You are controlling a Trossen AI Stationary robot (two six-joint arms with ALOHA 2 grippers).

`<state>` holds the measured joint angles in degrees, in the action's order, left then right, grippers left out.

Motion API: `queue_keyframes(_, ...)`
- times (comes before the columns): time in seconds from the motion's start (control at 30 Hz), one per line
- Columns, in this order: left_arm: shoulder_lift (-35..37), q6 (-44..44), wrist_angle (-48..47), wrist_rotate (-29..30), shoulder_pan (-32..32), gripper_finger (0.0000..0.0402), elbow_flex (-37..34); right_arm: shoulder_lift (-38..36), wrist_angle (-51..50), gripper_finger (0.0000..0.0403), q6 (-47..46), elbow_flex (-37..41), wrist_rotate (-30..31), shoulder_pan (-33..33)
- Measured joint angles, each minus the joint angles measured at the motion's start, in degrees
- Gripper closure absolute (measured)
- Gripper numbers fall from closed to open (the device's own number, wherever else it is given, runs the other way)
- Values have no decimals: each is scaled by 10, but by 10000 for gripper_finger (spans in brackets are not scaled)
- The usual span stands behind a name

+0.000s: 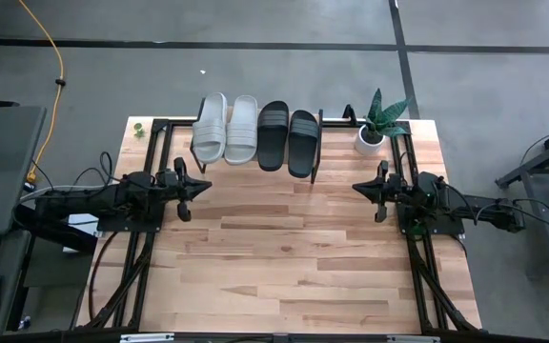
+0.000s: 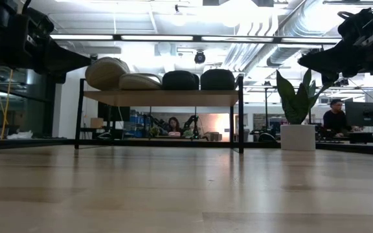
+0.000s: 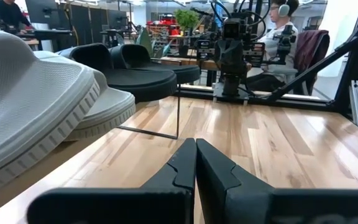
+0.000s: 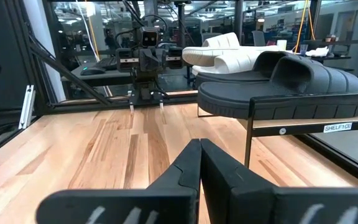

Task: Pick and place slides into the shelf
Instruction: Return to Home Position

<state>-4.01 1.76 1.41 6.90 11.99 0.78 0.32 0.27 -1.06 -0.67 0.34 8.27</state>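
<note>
In the low view the shelf (image 2: 173, 98) stands on its thin dark legs at the far side of the counter (image 2: 186, 188). All four slides sit in a row on its board: the two light grey slides (image 2: 107, 72) on the picture's left and the two black slides (image 2: 180, 79) on its right. A potted plant (image 2: 298, 123) stands on the counter just beside the shelf's black-slide end. The left gripper (image 2: 76, 61) hangs high at the upper left and the right gripper (image 2: 313, 59) high at the upper right. Both are clear of the counter but the left one is close to the shelf. Two people sit at desks in the room behind.

The high view shows the slides side by side along the counter's far edge. The arms sit at opposite sides of the counter with their grippers pointing toward each other across bare wood.

In the left wrist view that arm's fingers (image 3: 179, 171) are pressed together and hold nothing. A grey slide is nearest, with the black ones beyond it.

In the right wrist view its fingers (image 4: 219, 171) also meet tip to tip and hold nothing. A black slide on the shelf is closest, with the grey pair behind it.
</note>
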Motion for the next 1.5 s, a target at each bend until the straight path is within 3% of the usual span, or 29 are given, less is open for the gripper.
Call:
queue_keyframes(0.1,0,3,-2,-15,0,401,0,0,0,403,0,0,-1,0)
queue_keyframes(0.27,0,-28,-13,-90,0,401,0,0,0,403,-3,0,-1,0)
queue_keyframes(1.5,0,-15,-13,-77,0,401,0,0,0,402,0,0,-2,0)
